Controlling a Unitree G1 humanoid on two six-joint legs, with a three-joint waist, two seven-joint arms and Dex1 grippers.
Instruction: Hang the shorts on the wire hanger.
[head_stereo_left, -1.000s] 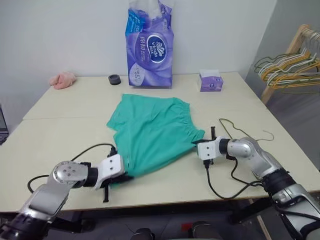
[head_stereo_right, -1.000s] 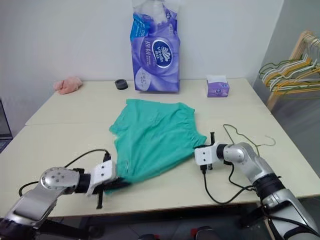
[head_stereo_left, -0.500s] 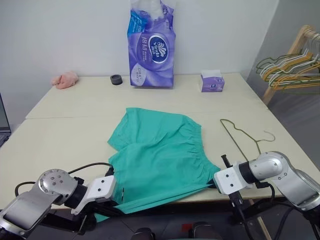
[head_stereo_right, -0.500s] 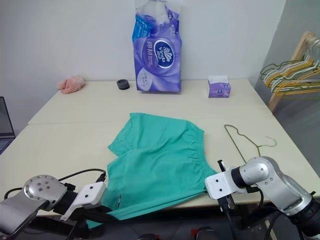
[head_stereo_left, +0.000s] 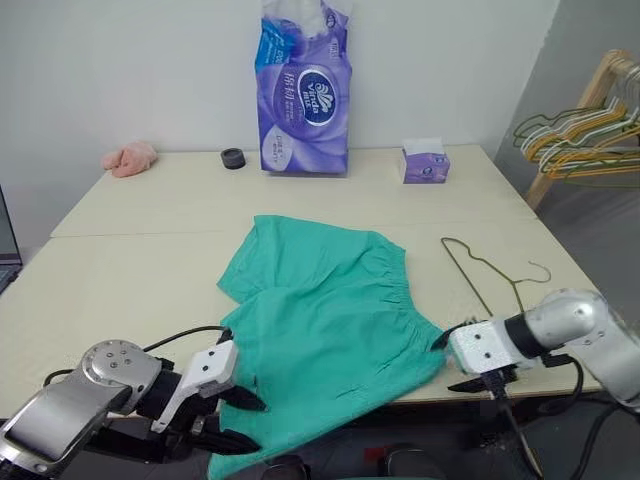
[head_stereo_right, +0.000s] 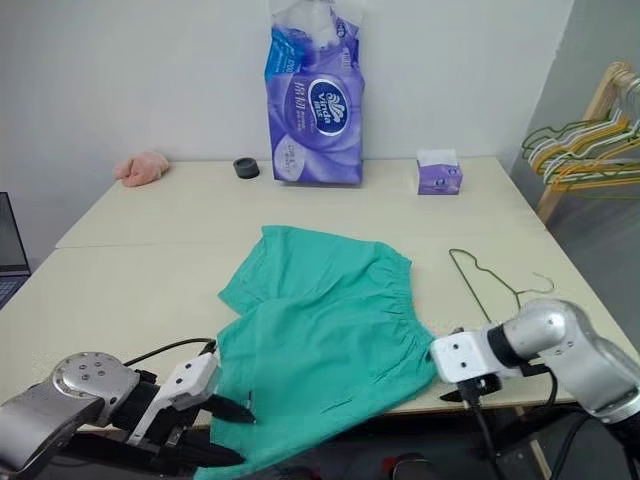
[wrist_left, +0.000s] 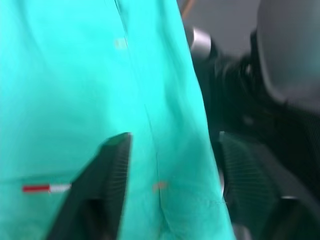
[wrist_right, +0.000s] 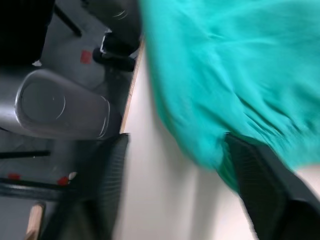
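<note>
The shorts (head_stereo_left: 325, 330) lie flat on the table (head_stereo_left: 120, 270), their near hem hanging over its front edge; the wire hanger (head_stereo_left: 487, 274) lies just right of the shorts. In the left wrist view, the left tool (wrist_left: 172, 170) is spread, fabric between its fingers, unpinched. The right tool (wrist_right: 175, 185) gapes beside the shorts' corner, holding nothing.

We see two arms of brushed silver metal with rounded joint housings; the left one has a round flat cap with small screws. Each wrist ends in a white, box-shaped block. From it comes the left pincer (head_stereo_left: 243, 423) and the right pincer (head_stereo_left: 452, 361), each with two thin black fingers (wrist_left: 112, 165), ribbed on the inner face. Black cables run in loops along both forearms.
</note>
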